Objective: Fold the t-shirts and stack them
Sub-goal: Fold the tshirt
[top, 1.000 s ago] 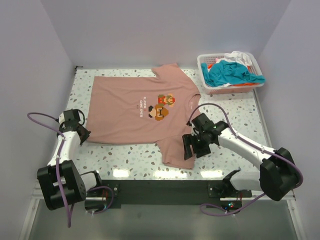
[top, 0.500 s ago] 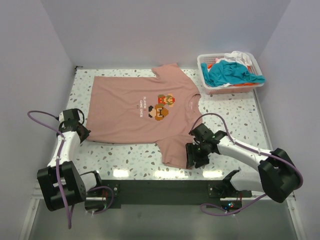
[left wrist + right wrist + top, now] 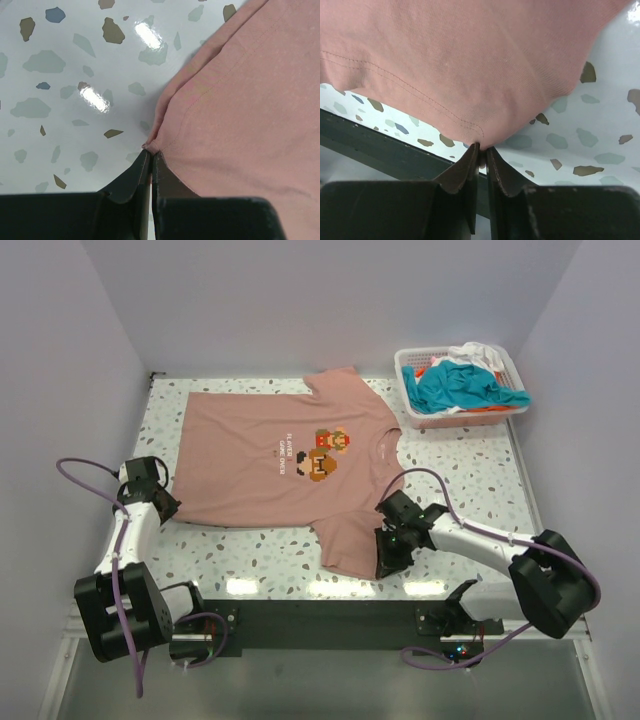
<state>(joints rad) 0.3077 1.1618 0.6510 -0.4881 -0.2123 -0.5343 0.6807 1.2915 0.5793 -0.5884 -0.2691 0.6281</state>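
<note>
Item one: pink tee (image 3: 280, 455), spread flat and face up across the middle of the speckled surface (image 3: 470, 470), hem to the left, collar to the right, one sleeve pointing to the far side and the other to the near edge. A pixel-figure print (image 3: 325, 452) sits on the chest with small white lettering (image 3: 285, 452) just beside it; I cannot read the words. Item two: left tool (image 3: 151, 156), low at the tee's near left hem corner, fingers (image 3: 130, 180) clenched together with the stitched corner of the cloth pinched at their tips; the cloth next to the grip is gathered into a small ridge. Item three: right tool (image 3: 481, 152), at the outer corner of the near sleeve, close to the surface's near edge, fingers (image 3: 460, 175) pressed together on the double-stitched sleeve hem, which puckers where they bite. Item four: white lattice basket (image 3: 406, 380), at the far right corner of the surface, well apart from both tools and just beside the tee's far sleeve. Its contents are heaped and unfolded: a teal tee (image 3: 460, 388) on top, a white tee (image 3: 480, 352) toward the back, and an orange tee (image 3: 490, 410) showing underneath at the front.
</note>
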